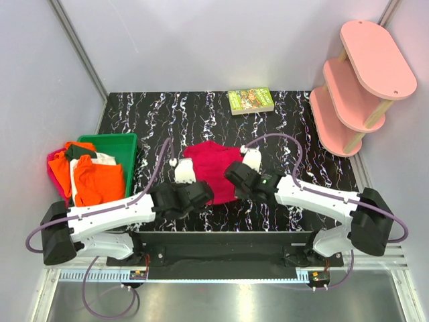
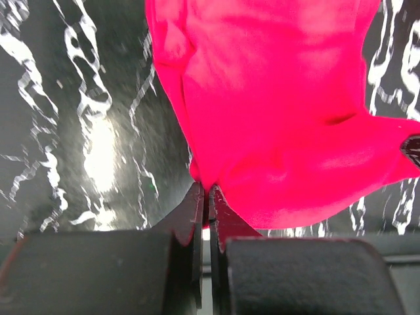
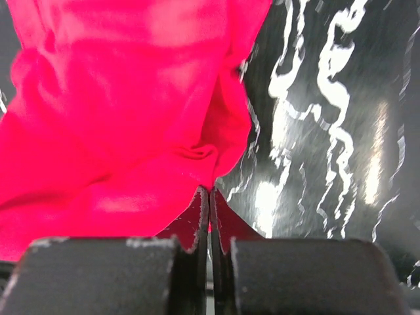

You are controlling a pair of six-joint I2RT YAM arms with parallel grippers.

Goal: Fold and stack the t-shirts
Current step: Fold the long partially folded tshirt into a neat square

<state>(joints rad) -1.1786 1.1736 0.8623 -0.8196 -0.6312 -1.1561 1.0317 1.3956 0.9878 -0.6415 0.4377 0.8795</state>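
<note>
L gripper & R gripper each pinched tight on opposite edges of the crimson t-shirt, mid black marbled table, prob. to keep cloth taut for folding.

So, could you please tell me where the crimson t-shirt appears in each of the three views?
Top external: the crimson t-shirt lies at the centre of the tabletop.
Left wrist: it fills the upper right, pinched in the left gripper.
Right wrist: it fills the upper left, pinched in the right gripper.
Shared landmark: the black, white-veined tabletop.
</note>
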